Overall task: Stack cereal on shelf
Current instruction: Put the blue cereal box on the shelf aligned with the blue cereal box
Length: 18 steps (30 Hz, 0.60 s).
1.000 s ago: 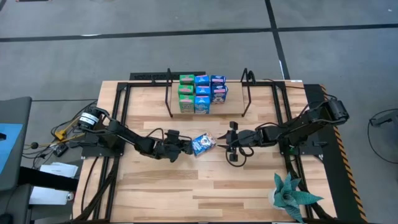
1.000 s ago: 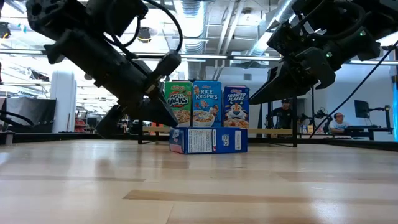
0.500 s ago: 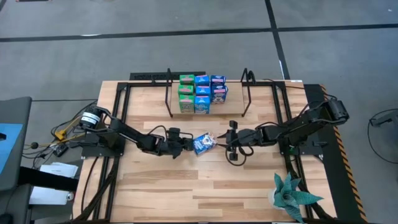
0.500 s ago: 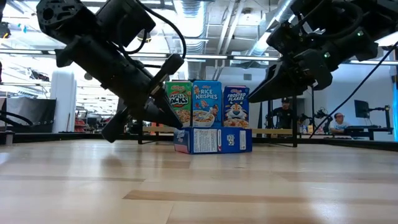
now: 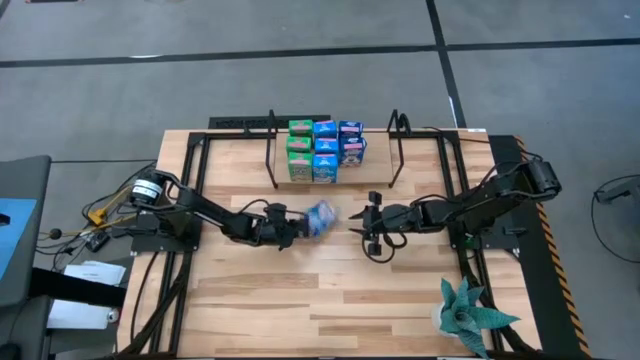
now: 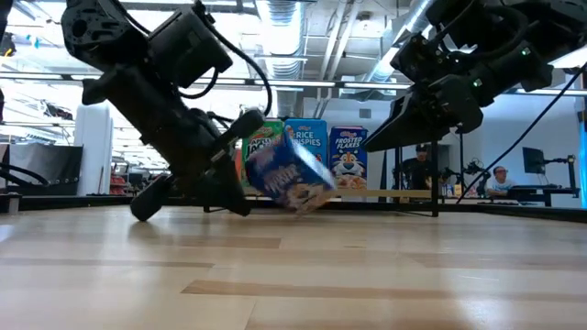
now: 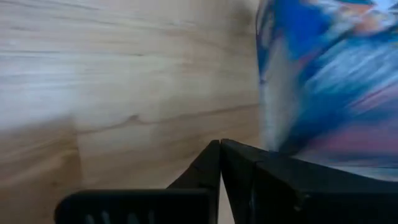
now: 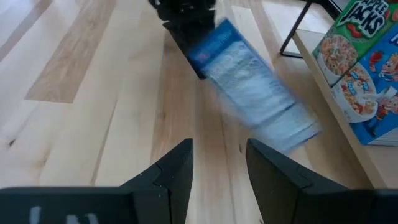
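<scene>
A dark blue cereal box (image 5: 320,216) (image 6: 287,174) stands tilted on the tabletop, blurred, with only a lower corner down. My left gripper (image 5: 297,228) (image 7: 221,148) is shut and low at the box's left side. My right gripper (image 5: 362,226) (image 8: 219,163) hovers open just right of the box (image 8: 255,93), touching nothing. Several cereal boxes (image 5: 325,150) (image 6: 307,151) stand upright in rows on the shelf (image 5: 377,168), between its black wire uprights (image 5: 272,150). My left gripper meets the box's lower left side (image 7: 273,134) with the outer side of its shut fingers (image 7: 249,165). It comes slanting down from the table's left. The box is tipped up beside the fingers, a lower corner on the table; blur hides the exact spot of touch.
A potted plant (image 5: 468,314) stands at the table's near right corner. The shelf's right upright (image 5: 396,148) rises just beyond my right gripper. People sit in the room behind the table (image 6: 500,181). Bare wood lies near the front edge (image 5: 320,300).
My left gripper has gone down and slightly left, rolling its wrist. The box, lying flat before, first slid slightly right, then tipped up onto a lower corner and shifted a little toward the shelf.
</scene>
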### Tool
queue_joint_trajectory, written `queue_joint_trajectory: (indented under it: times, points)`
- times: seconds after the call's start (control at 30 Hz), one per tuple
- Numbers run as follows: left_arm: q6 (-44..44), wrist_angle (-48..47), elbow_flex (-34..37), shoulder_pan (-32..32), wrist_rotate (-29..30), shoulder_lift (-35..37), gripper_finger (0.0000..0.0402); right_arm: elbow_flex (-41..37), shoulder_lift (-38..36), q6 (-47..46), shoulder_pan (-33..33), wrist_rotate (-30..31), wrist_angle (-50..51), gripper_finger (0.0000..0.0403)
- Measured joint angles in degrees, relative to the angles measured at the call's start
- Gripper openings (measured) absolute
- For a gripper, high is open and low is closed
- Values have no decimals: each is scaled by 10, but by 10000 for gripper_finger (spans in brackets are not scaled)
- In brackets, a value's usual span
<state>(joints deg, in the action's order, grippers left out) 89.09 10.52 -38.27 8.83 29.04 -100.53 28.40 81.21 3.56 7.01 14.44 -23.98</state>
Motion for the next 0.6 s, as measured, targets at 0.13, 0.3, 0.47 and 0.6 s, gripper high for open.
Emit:
queue_joint_trajectory:
  times: [0.13, 0.3, 0.47, 0.6]
  points:
    - [-10, 3, 1, 0, 5, 0, 0, 0, 0, 0, -1, -2, -10, 172]
    - [-24, 28, 1, 0, 21, 0, 0, 0, 0, 0, -1, -2, -21, 173]
    - [-26, 46, -2, 0, 44, -1, 0, 0, 0, 32, -9, -11, -34, 172]
    - [-25, 49, -2, 0, 53, -1, 0, 0, 24, 6, -34, -26, -86, 148]
